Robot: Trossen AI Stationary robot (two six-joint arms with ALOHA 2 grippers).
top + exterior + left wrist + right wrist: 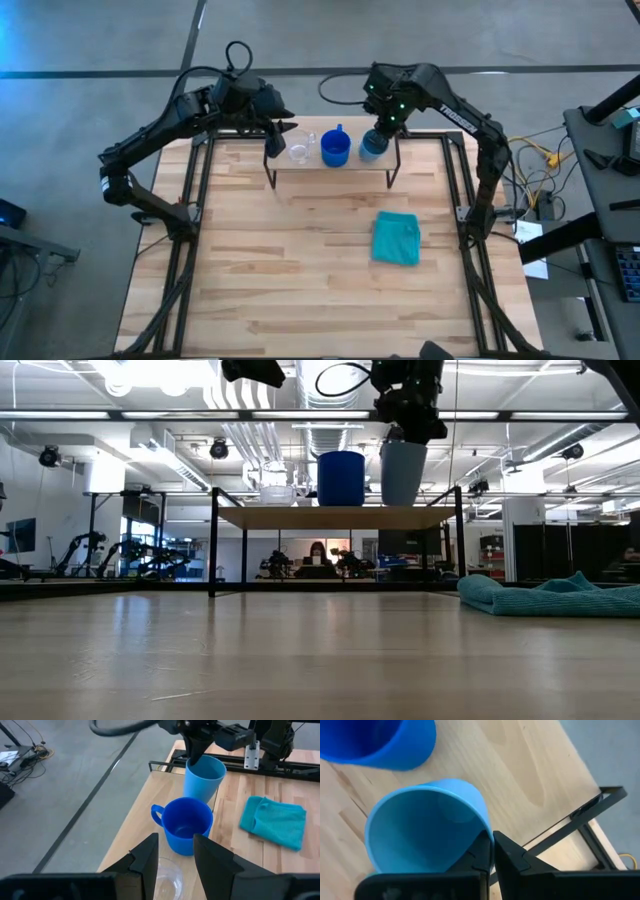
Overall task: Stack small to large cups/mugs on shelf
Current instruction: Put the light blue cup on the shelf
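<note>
Already all three vessels are on the shelf (pixel 330 172), unstacked: the right gripper (pixel 492 851) pinches the light blue cup's (pixel 420 827) rim, the deep blue mug (pixel 187 824) beside it, while the left gripper (pixel 175 851) hovers spread over the clear cup (pixel 167 879).

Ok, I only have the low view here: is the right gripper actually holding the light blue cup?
Observer: Yes. The right gripper is shut on the rim of the light blue cup.
Operator: And the left one?
Observer: The left gripper is open next to the clear cup, not gripping it.
Operator: Which way is the mug handle?
Observer: The deep blue mug has its handle toward the table's far edge, away from the cloth.
</note>
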